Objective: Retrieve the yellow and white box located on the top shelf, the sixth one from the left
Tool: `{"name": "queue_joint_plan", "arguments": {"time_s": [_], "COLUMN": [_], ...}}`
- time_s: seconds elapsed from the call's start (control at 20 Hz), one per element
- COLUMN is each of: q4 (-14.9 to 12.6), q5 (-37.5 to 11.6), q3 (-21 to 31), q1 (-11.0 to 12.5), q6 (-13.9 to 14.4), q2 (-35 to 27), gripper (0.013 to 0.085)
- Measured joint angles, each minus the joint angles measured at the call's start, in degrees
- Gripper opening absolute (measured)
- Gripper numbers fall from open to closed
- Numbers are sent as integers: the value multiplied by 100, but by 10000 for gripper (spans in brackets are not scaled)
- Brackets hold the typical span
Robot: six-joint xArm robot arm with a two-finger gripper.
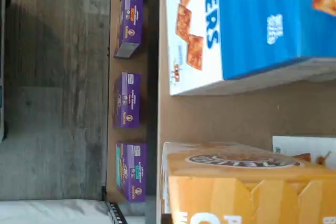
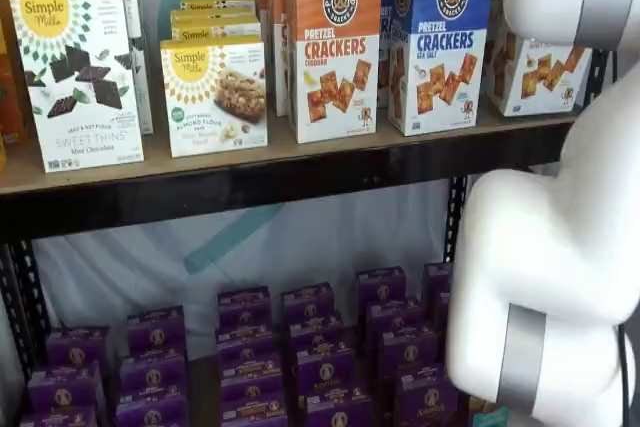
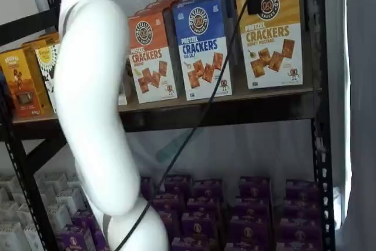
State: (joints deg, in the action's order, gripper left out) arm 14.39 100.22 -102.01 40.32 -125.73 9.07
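Note:
The yellow and white box (image 3: 271, 36) stands upright at the right end of the top shelf (image 3: 235, 103), right of a blue carton (image 3: 202, 45). My gripper (image 3: 254, 3) hangs from above at this box's upper left corner. Only one black finger shows, lying against the box's front with a cable beside it, and the gripper is shut on the box. In a shelf view the white arm covers the box's yellow part, leaving its white lower part (image 2: 540, 75) visible. The wrist view shows the box's yellow top (image 1: 247, 182) close up on the tan board (image 1: 236, 114).
An orange carton (image 2: 335, 47) and the blue carton (image 2: 440, 42) stand left of the target, with Simple Mills boxes (image 2: 215, 92) further left. Several purple boxes (image 2: 320, 357) fill the lower shelf. Black uprights (image 3: 317, 133) frame the right side. The white arm (image 3: 94, 98) spans the foreground.

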Motion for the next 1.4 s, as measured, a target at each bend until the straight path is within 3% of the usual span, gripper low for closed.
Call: {"name": "queue_joint_plan", "arguments": {"time_s": [0.4, 0.75, 1.1, 1.4], "q4": [82, -107, -388, -623], "q5": [205, 155, 131, 181], "q3": [631, 1487, 2218, 2669], "q1": [363, 462, 191, -294], "q6": [-300, -490, -334, 80], "q2": [764, 1613, 2358, 2832], "gripper": [570, 570, 570, 570]}}
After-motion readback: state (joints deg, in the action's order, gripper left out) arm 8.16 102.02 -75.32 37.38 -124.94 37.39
